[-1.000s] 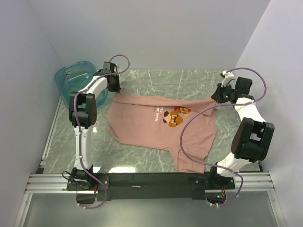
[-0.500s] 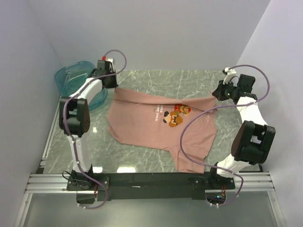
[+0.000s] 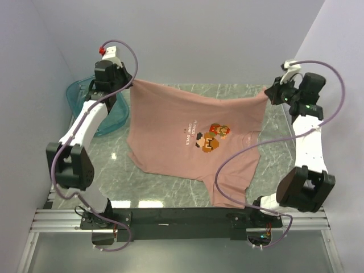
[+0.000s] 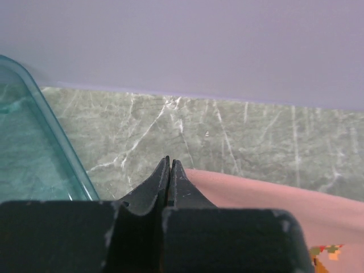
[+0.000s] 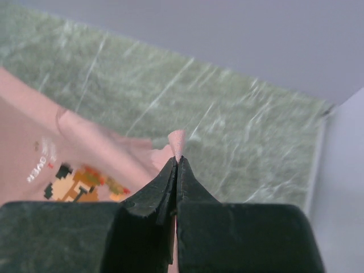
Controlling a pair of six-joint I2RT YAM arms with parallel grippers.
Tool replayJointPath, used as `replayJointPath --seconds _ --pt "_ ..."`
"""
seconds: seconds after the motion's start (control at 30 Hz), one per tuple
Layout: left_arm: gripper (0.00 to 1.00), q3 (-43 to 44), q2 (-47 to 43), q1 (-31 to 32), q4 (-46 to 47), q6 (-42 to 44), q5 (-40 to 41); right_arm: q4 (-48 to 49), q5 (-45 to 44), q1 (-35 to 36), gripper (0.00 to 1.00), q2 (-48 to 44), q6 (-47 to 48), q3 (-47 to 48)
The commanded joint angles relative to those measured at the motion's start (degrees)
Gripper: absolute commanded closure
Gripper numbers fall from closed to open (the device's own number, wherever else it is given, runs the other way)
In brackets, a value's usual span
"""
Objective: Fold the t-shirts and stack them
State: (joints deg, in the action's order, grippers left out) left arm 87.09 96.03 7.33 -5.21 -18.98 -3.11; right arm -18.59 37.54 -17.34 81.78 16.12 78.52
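Observation:
The dusty-pink t-shirt (image 3: 187, 122) with its orange-brown pixel graphic hangs stretched between both grippers, its far edge lifted high, its near part and one sleeve resting on the marble table. My left gripper (image 3: 129, 84) is shut on the shirt's far left corner; in the left wrist view the jaws (image 4: 170, 163) are pressed together with pink cloth (image 4: 273, 196) trailing to the right. My right gripper (image 3: 272, 92) is shut on the far right corner; in the right wrist view a tip of pink cloth (image 5: 177, 139) sticks out above the closed fingertips (image 5: 177, 162).
A translucent teal plastic tub (image 3: 85, 102) stands at the far left of the table, under the left arm, and shows in the left wrist view (image 4: 34, 153). Grey walls close in the back and both sides. A purple cable hangs over the shirt's right side.
Both grippers have risen almost straight up, lifting the shirt's far edge off the table and pulling it taut between them.

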Motion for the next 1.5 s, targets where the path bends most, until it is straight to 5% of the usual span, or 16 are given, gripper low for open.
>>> replayJointPath --seconds 0.0,0.2,0.43,0.77,0.97,1.17,1.3,1.47 --pt "1.00 -2.09 -13.02 -0.21 7.75 -1.23 1.53 -0.12 0.34 -2.94 1.00 -7.41 -0.64 10.14" --pt "1.00 -2.29 -28.50 -0.04 9.70 -2.11 2.94 -3.73 2.45 -9.81 1.00 -5.14 -9.26 34.13" --pt "1.00 5.28 -36.70 0.23 10.40 -2.37 2.94 0.65 -1.23 -12.27 1.00 -5.23 -17.41 55.56" --pt "0.99 12.31 -38.55 0.23 11.45 -3.17 3.03 8.56 -9.94 -13.94 1.00 -4.70 -23.68 66.67" --pt "1.00 8.64 -37.50 0.23 10.75 -1.93 6.62 9.80 -6.97 -13.86 1.00 -3.82 -23.42 61.59" --pt "1.00 -1.80 -33.55 0.23 11.89 -2.37 8.13 6.72 -3.53 -8.60 1.00 -2.76 -14.56 44.91" --pt "1.00 -13.58 -29.50 0.23 15.66 -3.95 7.95 12.50 -4.22 -3.49 1.00 -6.27 -7.43 18.78" --pt "1.00 -25.90 -17.66 0.23 24.01 -5.45 6.63 26.10 -7.83 0.29 1.00 -6.20 -4.34 -2.99"
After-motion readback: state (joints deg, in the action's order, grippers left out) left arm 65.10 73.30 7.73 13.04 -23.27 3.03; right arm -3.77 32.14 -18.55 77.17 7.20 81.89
